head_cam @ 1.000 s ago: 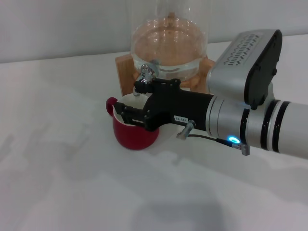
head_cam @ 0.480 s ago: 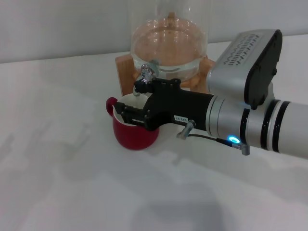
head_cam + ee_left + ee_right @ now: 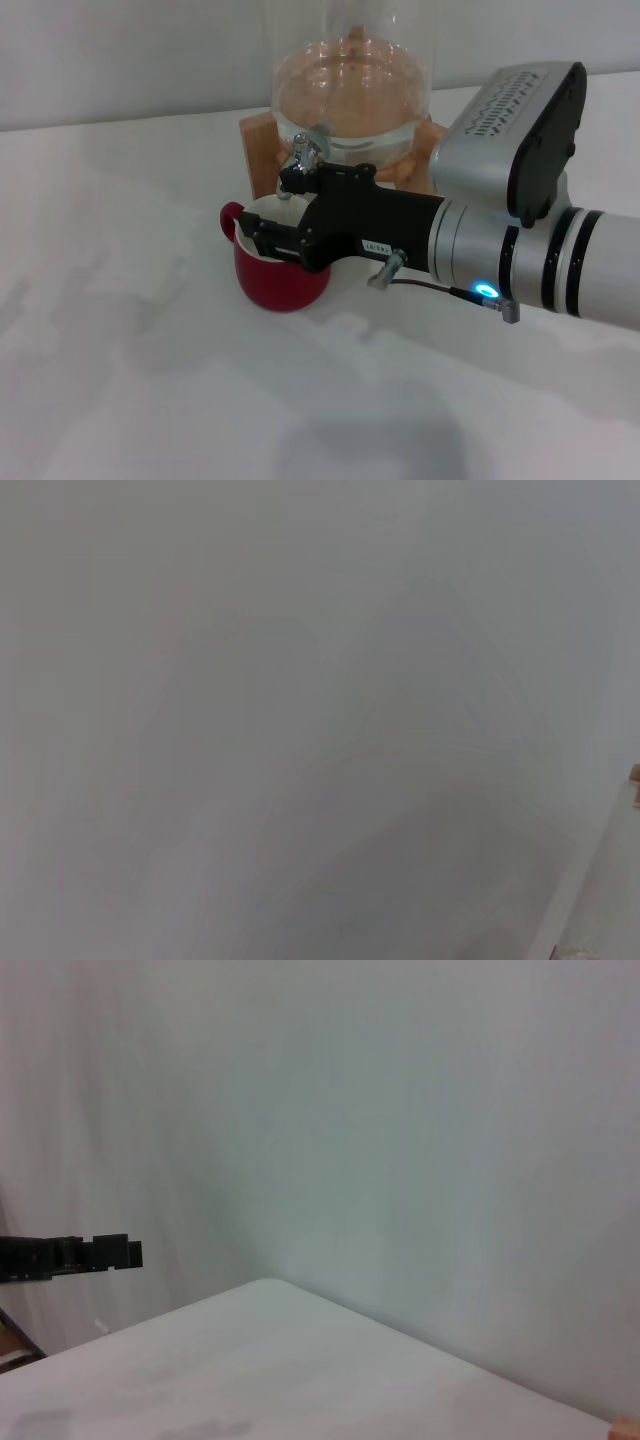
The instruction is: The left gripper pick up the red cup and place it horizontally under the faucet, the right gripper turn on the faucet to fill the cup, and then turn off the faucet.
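Almost nothing has moved since the earlier frames: the right end effector (image 3: 262, 238), a bulky black angular claw on a thick silver-white arm with black rings and a blue light, holds the same reach over the cup, with at most a very slight shift of its body.

The red cup (image 3: 279, 272), a squat dark-red ceramic mug with a glossy white inside and a small loop handle, stands upright on the white tabletop (image 3: 130, 350), directly beneath the faucet (image 3: 301, 160), a small shiny chrome spigot on the clear glass dispenser (image 3: 350, 95) that sits on a light wooden stand (image 3: 258, 137). The cup's mouth is partly hidden behind the black body, so no water level can be read.

The right end effector's fingertips sit just over the cup's rim, below and a little to the left of the spigot; whether its fingers are apart or together cannot be told from here. The upper edge of its body lies right against the chrome spout.

The left end effector is visible only at the left edge of the right wrist view; its wrist camera sees only blank grey surface.

The step in hand looks like working the faucet lever. To do it well, the arm should press only on the short lever, moving in the lever's own arc, keeping clear of the cup rim so the mug is not nudged out from under the spout, and pushing gently enough that the dispenser does not slide on its stand.
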Motion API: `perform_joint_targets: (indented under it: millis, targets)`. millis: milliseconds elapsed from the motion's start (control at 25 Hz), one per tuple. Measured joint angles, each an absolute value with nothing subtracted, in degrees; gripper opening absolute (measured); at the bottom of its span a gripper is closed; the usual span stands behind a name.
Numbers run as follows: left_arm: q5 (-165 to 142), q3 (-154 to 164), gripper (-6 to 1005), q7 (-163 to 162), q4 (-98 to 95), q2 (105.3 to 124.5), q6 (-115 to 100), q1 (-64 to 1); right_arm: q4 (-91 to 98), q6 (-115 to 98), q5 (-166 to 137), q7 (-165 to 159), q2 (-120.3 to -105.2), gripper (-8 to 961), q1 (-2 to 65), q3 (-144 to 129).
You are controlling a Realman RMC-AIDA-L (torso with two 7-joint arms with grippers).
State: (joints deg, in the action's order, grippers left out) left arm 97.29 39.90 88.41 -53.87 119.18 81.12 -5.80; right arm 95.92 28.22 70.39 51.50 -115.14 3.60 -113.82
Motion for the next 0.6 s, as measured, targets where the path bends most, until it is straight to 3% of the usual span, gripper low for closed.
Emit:
perform_joint_targets:
  millis: [600]
  targets:
    - [97.4, 39.9, 863, 88.5, -53.9, 119.18, 81.1, -5.8, 96.3, 28.4, 70.4, 51.5, -115.04, 652, 3.8, -113.9]
